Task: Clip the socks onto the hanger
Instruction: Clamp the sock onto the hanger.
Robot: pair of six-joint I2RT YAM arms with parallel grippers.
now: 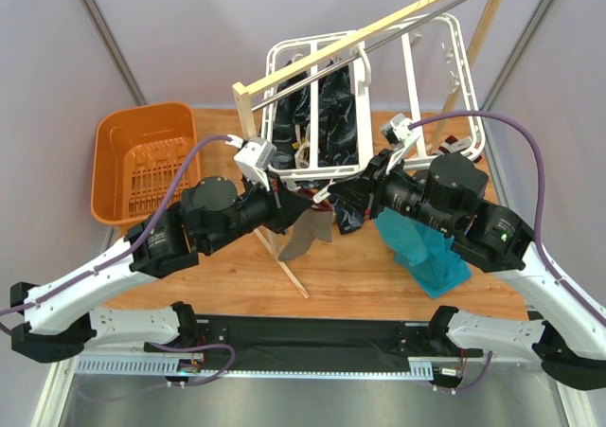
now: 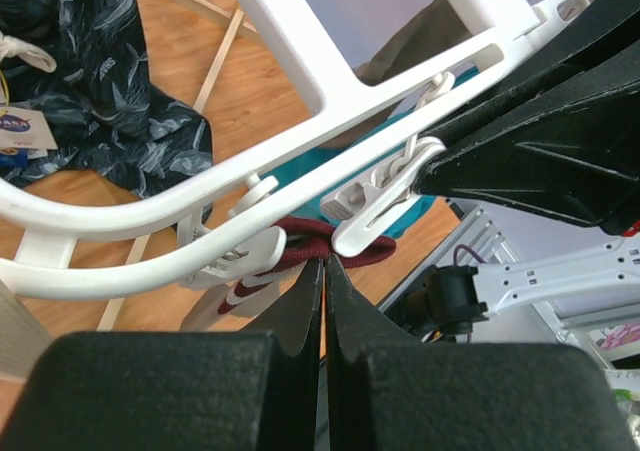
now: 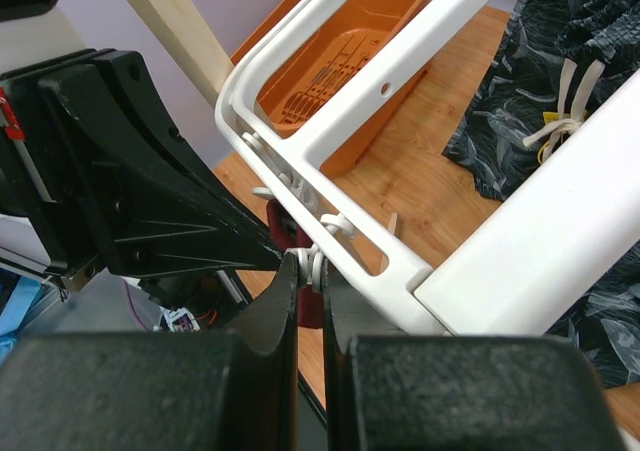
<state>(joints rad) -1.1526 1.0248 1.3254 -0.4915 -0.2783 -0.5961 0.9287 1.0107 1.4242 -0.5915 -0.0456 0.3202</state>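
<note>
Counting one small taupe grey-brown sock (image 1: 305,240), hanging limp under the near rail of one large white plastic rectangular hanger (image 3: 540,251), over the wooden table (image 1: 218,285). Pinched by its maroon-and-white striped cuff in the left gripper (image 2: 322,271), pressed shut on the fabric. Seeing two small white plastic clips in the left wrist view: one (image 2: 385,196) dangling from the rail just above that cuff, another (image 2: 240,259) right beside it. Clamped tight on the tail of that first clip with the right gripper (image 3: 308,269), nearly tip to tip with the left. Spotting one black patterned garment (image 1: 333,100) draped inside the frame, one teal cloth (image 1: 426,252) lying under the right arm, one light wooden pole rack (image 1: 379,20) crossing over the top. Just one container out here, an orange plastic basket (image 1: 142,162) at far left, showing its slotted floor.
</note>
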